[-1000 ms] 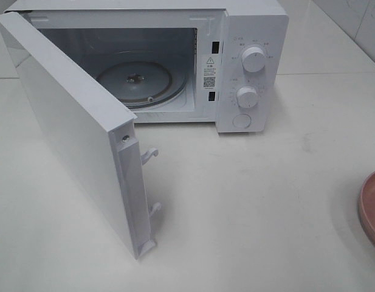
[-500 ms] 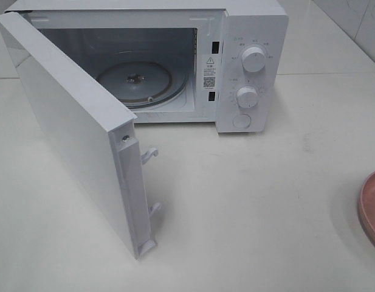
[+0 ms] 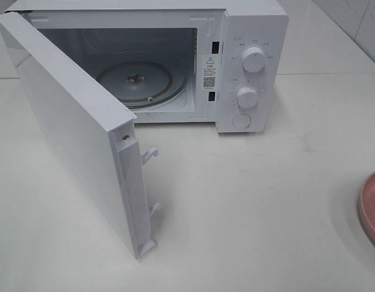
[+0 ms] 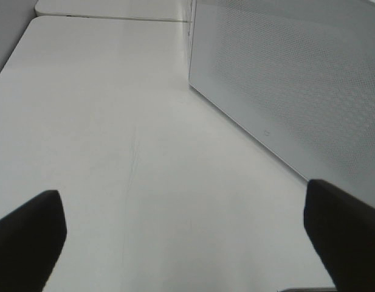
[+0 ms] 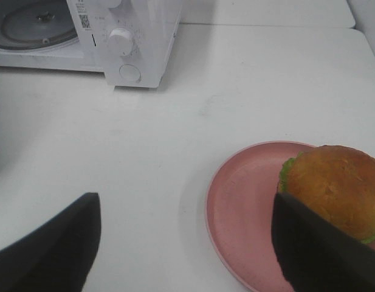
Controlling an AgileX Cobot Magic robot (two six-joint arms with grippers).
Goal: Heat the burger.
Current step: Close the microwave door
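The burger [image 5: 336,182], with a golden-brown bun and a green lettuce edge, sits on a pink plate [image 5: 242,201] in the right wrist view. My right gripper [image 5: 184,234] hangs open above the table. One finger [image 5: 321,255] overlaps the burger's near side, and nothing is held. My left gripper [image 4: 181,234] is wide open and empty over bare table beside the microwave door [image 4: 296,79]. The white microwave [image 3: 254,36] stands at the back with its door [image 3: 72,134] swung open and its glass turntable [image 3: 135,82] bare. Neither gripper shows in the exterior high view.
The open door juts toward the table's front left, with two latch hooks [image 3: 149,155] on its edge. Only the rim of the pink plate [image 3: 372,207] shows at the right border of the exterior high view. Two knobs and a button [image 3: 242,120] face front.
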